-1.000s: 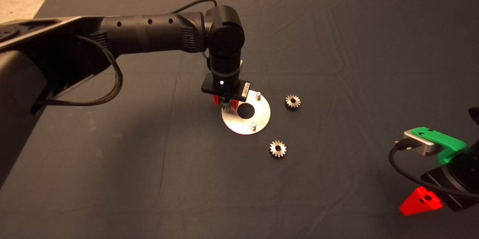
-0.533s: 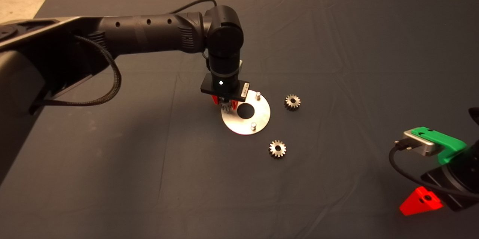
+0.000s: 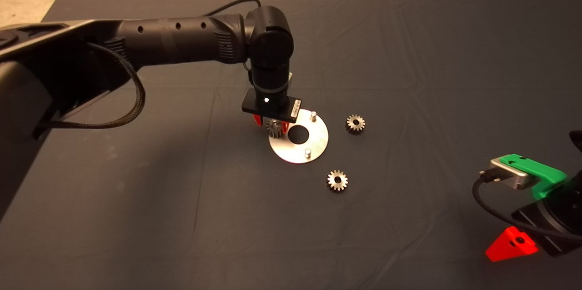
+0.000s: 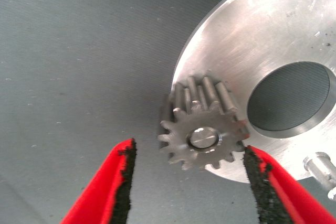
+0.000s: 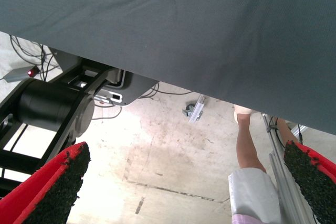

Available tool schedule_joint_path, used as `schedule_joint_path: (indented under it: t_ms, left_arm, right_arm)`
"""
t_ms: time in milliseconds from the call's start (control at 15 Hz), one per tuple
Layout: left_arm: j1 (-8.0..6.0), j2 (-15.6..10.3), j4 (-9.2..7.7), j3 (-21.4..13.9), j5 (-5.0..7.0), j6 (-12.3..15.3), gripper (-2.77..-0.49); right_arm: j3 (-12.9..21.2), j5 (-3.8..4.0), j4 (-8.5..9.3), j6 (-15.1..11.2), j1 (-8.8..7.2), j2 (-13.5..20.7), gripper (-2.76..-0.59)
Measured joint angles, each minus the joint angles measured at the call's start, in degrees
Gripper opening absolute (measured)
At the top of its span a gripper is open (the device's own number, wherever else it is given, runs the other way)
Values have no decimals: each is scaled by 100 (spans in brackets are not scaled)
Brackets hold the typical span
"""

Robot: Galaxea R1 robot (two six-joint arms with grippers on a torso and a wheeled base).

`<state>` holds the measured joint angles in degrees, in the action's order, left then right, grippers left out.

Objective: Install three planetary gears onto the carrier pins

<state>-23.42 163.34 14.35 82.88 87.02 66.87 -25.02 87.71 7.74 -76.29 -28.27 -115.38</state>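
The shiny round disc with a large centre hole lies mid-mat. One grey gear sits on its left pin; in the left wrist view the gear shows the pin end in its centre hole. My left gripper is open just above it, its fingers clear of the gear on both sides. Two bare pins stand on the disc, one also in the left wrist view. Two loose gears lie on the mat, one right of the disc, one in front of it.
My right gripper is parked at the mat's lower right edge, fingers open. Its wrist view looks past the mat's edge at the floor, with a black stand, cables and a person's leg.
My left gripper has opened and let go of the gear, which now sits on the left pin. The gripper has shifted slightly left.
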Motion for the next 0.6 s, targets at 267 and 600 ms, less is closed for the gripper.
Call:
schedule_joint_path:
  t_ms: [267,600]
  left_arm:
    - [-427,-380,-222,-153,-2,-28,-164]
    - [-458,-805,-656,-1169,17,53,-139]
  right_arm:
    - [0,2,0,0,0,1,-61]
    - [-106,-4,0,134,0,-18,-61]
